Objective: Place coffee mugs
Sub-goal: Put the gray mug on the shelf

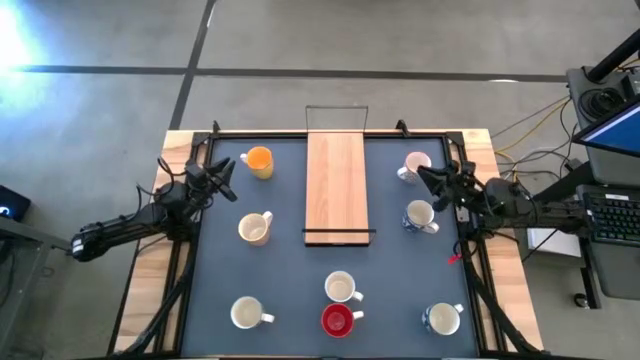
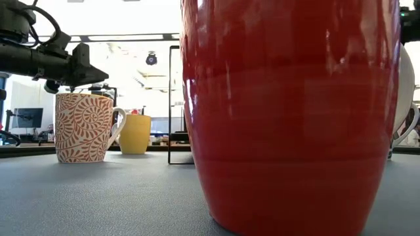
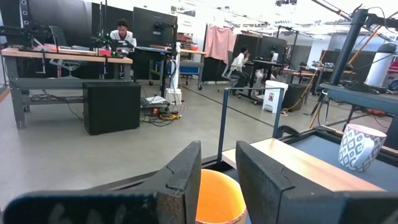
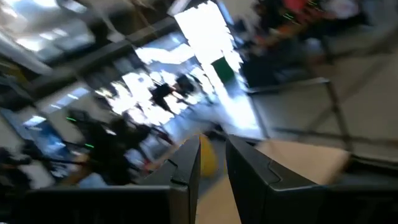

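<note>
We take the wooden board [image 1: 337, 186] at the mat's centre as our landmark. Left of the board's far end stands the orange mug [image 1: 259, 161]; the left gripper [image 1: 226, 178] hovers just beside it on the outer side, fingers [image 3: 180, 180] parted by a narrow gap, nothing between them. In the left wrist view the orange rim sits directly beyond that gap.

Right of the board's far end is a pale pinkish mug [image 1: 415, 164], and nearer, a blue-patterned mug [image 1: 420, 216]. The right gripper [image 1: 437, 184] hangs between these two, fingers slightly apart and empty.

Left of the board's near end is a cream mug [image 1: 255, 228]. Past the near end we note a white mug [image 1: 341, 288], the red mug [image 1: 337, 320], another white mug [image 1: 246, 313] to the left, and a patterned one [image 1: 441, 318] to the right.

A thin wire frame [image 1: 337, 117] stands at the board's far end.
</note>
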Tool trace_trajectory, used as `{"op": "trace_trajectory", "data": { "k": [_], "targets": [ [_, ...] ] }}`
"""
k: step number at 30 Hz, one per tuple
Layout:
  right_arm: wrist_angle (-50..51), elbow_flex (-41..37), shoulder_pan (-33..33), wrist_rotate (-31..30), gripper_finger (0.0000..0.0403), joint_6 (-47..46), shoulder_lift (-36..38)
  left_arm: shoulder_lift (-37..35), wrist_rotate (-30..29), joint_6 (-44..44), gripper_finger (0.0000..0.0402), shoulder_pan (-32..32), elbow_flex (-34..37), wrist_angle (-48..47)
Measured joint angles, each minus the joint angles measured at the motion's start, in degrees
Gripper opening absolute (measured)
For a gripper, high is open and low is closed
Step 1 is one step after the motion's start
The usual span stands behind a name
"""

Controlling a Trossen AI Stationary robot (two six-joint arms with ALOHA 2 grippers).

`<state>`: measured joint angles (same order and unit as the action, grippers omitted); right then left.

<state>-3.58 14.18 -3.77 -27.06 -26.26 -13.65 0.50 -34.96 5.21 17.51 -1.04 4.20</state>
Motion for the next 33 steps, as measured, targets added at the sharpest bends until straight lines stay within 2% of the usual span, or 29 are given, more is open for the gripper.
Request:
{"op": "trace_trajectory", "data": {
  "k": [4,9,16,21,24,29,33],
  "targets": [
    [14.53,7.40,0.00,-4.17,0.0066,-7.16,-8.05,-0.01,0.00,0.00,0.0084,0.00,-0.01,0.00],
    [28.40,16.28,-0.02,-6.22,0.0066,-14.74,-17.72,0.00,0.00,0.00,0.0084,-0.01,0.00,0.00],
    [40.37,26.20,-3.32,-6.47,0.0067,-17.25,-28.40,-0.01,0.00,0.00,0.0084,0.01,-0.02,0.00],
    [45.29,31.66,-9.23,-4.14,0.0092,-14.29,-34.32,-0.01,0.00,0.00,0.0084,0.01,0.00,0.00],
    [45.60,34.08,-13.93,-0.10,0.0118,-12.81,-37.50,-0.01,0.00,0.00,0.0084,0.01,-0.02,-0.02],
    [49.72,38.48,-22.28,11.77,0.0158,-12.05,-42.57,0.01,0.02,-0.02,0.0084,-0.01,-0.02,-0.11],
    [54.99,41.33,-27.75,20.25,0.0173,-10.99,-46.98,0.01,0.00,-0.02,0.0084,-0.01,-0.02,-0.11]
  ]
}}
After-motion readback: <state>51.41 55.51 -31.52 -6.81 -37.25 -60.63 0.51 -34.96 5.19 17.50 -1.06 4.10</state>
